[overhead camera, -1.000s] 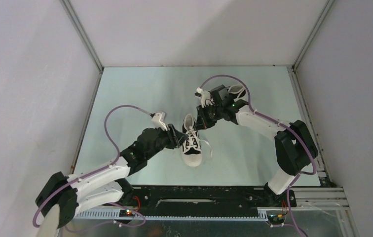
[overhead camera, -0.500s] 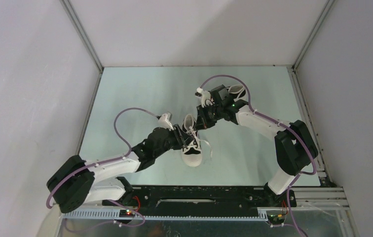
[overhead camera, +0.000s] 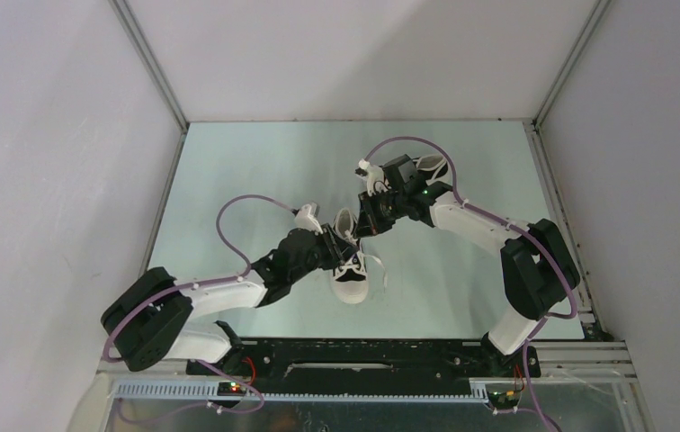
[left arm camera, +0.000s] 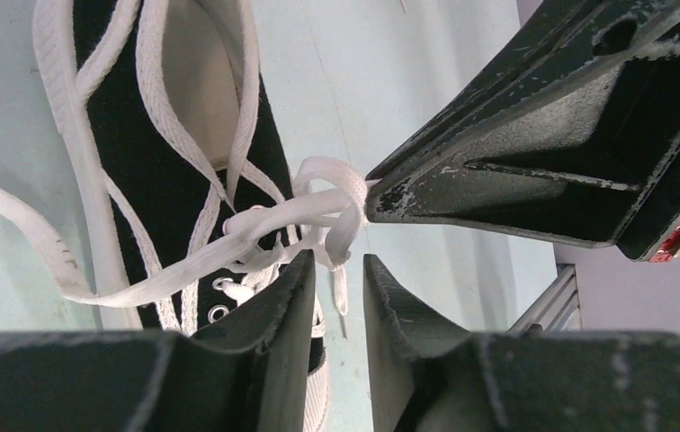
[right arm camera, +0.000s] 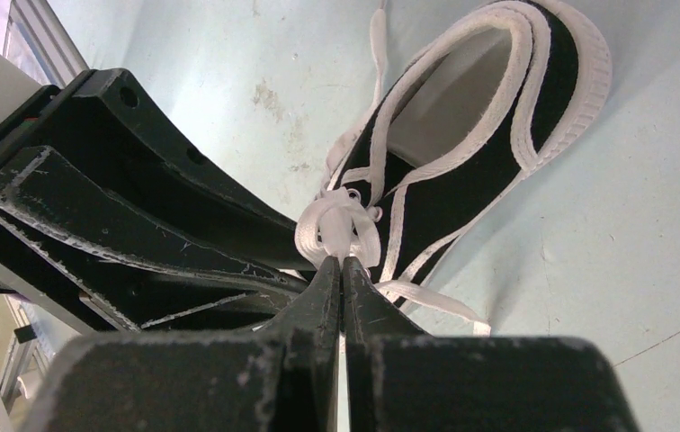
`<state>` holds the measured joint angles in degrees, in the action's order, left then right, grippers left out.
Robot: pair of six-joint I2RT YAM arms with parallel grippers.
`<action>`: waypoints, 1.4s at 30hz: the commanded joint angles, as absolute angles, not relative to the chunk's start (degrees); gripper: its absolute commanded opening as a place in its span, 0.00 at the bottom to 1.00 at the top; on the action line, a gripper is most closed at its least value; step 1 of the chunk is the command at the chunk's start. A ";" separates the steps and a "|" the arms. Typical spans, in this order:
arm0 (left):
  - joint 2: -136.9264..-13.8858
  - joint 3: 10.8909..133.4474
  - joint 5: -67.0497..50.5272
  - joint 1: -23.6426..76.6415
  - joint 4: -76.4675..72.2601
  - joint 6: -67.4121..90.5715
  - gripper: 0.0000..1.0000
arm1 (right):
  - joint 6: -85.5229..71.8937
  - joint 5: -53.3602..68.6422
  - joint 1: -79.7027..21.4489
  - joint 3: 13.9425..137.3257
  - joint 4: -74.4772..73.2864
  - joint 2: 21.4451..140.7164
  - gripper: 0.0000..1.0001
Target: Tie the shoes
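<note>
risk first. your left gripper (left arm camera: 336,263) has its jaws apart w/ only a narrow gap, and a thin end of the lace (left arm camera: 318,202) hangs just at that gap. if you close a bit off line, you may miss it, or catch the wrong strand and loosen the crossing. how far the knot is made, i cannot tell. the shoe (left arm camera: 147,171) lies free on the table (overhead camera: 255,162); nothing pins it, so a hard pull from either side can drag or tip it. the right gripper (right arm camera: 341,263) is clenched on a loop of the lace above the eyelets. both grippers are v. close, so a small move may knock them together, or pull the loop out of the right jaws.

pose: the left arm (overhead camera: 228,292) reaches from the near left, forearm low over the table, gripper at the shoe's left side. the shoe is at table centre, toe toward the near edge. the right arm (overhead camera: 480,225) comes from the near right, elbow bent, gripper at the shoe's opening. the 2nd shoe (overhead camera: 433,166) sits behind the right wrist, mostly hidden.
</note>
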<state>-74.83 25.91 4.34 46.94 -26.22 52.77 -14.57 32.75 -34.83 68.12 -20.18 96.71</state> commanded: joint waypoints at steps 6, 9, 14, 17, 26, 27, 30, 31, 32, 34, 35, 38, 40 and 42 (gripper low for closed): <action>-75.75 28.09 6.11 47.22 -29.89 53.35 0.28 | -14.38 33.66 -35.25 70.49 -19.45 95.70 0.00; -76.17 28.43 6.34 47.22 -29.58 53.15 0.20 | -14.26 33.74 -35.25 70.49 -19.67 95.59 0.00; -75.62 28.41 7.41 47.20 -27.90 52.64 0.01 | -14.18 33.71 -35.30 70.49 -19.81 95.49 0.00; -74.80 28.31 8.29 47.20 -26.63 52.35 0.00 | -14.09 33.54 -35.31 70.49 -19.77 95.42 0.00; -74.12 28.29 9.33 47.04 -22.94 51.73 0.00 | -14.15 33.44 -35.32 70.49 -19.69 95.38 0.00; -74.20 28.21 9.45 46.99 -23.18 51.58 0.00 | -14.15 33.46 -35.28 70.49 -19.69 95.33 0.00; -74.96 28.55 9.28 46.37 -22.97 51.05 0.00 | -14.21 33.37 -35.28 70.49 -19.96 95.31 0.00; -75.10 28.69 9.09 46.21 -22.95 50.71 0.00 | -14.18 33.38 -35.26 70.51 -20.15 95.25 0.00; -75.31 28.90 9.03 45.92 -22.94 50.49 0.00 | -14.11 33.37 -35.29 70.49 -20.18 95.22 0.00; -75.52 29.29 9.22 45.60 -23.08 49.70 0.00 | -14.19 33.35 -35.25 70.49 -20.32 95.17 0.00; -75.60 29.45 9.36 45.56 -23.00 49.03 0.00 | -14.17 33.24 -35.29 70.49 -20.33 95.13 0.00; -75.94 30.57 10.34 45.25 -22.07 47.77 0.00 | -14.36 32.79 -35.21 70.49 -20.08 95.44 0.00; -76.29 31.22 10.45 44.84 -21.80 47.05 0.00 | -14.53 32.88 -35.17 70.49 -19.78 95.71 0.00; -76.85 31.80 10.26 44.44 -21.53 46.64 0.00 | -14.79 32.80 -35.21 70.49 -19.55 95.78 0.00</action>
